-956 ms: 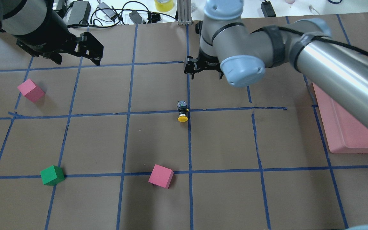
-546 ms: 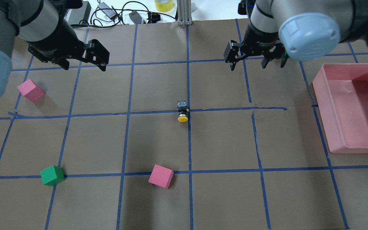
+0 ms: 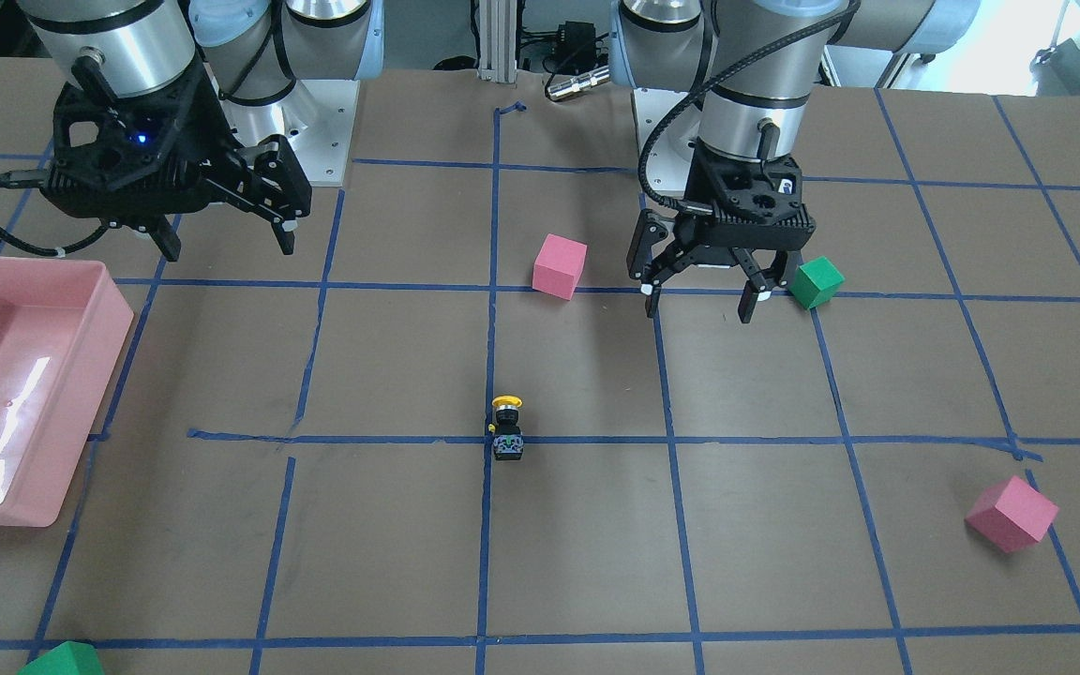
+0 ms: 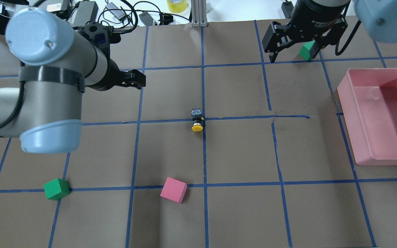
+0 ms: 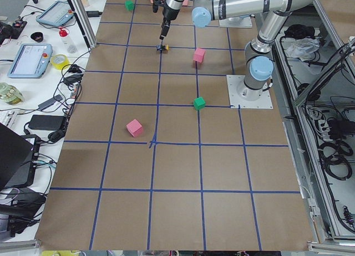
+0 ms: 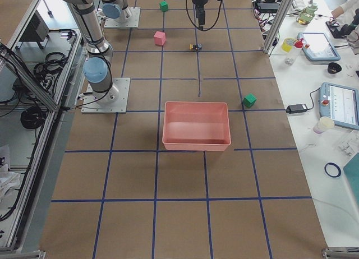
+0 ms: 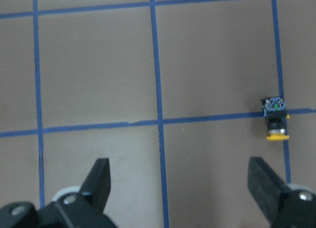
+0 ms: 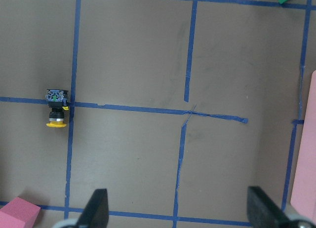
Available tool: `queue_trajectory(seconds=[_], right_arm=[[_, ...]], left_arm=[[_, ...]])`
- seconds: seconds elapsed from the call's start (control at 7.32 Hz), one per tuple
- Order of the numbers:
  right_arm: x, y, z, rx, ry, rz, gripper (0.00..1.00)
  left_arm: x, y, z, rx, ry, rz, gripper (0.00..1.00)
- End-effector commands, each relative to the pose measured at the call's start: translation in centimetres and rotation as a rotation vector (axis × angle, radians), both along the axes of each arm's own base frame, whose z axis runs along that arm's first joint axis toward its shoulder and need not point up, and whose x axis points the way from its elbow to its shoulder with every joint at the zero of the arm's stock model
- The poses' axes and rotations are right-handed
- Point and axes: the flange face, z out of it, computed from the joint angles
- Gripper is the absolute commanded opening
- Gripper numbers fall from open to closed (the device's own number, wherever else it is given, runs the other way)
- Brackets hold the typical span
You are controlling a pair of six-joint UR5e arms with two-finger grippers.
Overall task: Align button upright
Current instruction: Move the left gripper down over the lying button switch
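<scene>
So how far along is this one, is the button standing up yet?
Nothing is done yet: the button lies on its side across the blue tape. Nothing is in hand: the left gripper and right gripper hang open, apart from it. What's left: grasp it and stand it upright.

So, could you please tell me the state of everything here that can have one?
Small yellow-capped push-button with black body: lying on its side, not upright, not gripped.
Left gripper: open, holding nothing.
Right gripper: open, holding nothing.
Pink rectangular plastic tray: open side up.
</scene>
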Motion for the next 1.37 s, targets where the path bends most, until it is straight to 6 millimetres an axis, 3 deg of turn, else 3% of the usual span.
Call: queue_trajectory(seconds=[0.0, 0.14, 0.41, 0.55, 0.96, 1.23], right_arm=[[-0.2, 0.2, 0.1, 0.002, 0.009, 0.019, 1.00], [0.0, 0.3, 0.0, 0.002, 0.006, 0.024, 1.00], [0.0, -0.1, -0.9, 0.014, -0.002, 0.058, 1.00], [-0.1, -0.2, -1.0, 0.007, 0.006, 0.058, 1.00], [-0.3, -0.2, -1.1, 0.012, 0.023, 0.058, 1.00], [-0.3, -0.3, -1.1, 0.010, 0.023, 0.058, 1.00]], left_arm=[[-2.3, 1.7, -5.7, -0.105, 0.027, -0.020, 1.00], [-2.3, 2.5, -8.9, -0.152, 0.039, -0.017, 1.00], [-4.3, 3.0, -12.2, -0.210, 0.099, 0.023, 1.00], [-5.5, 3.0, -13.9, -0.233, 0.094, 0.004, 0.90], [-10.9, 4.5, -19.6, -0.307, 0.062, -0.083, 0.97], [-12.1, 4.9, -22.7, -0.332, 0.065, -0.093, 0.97]])
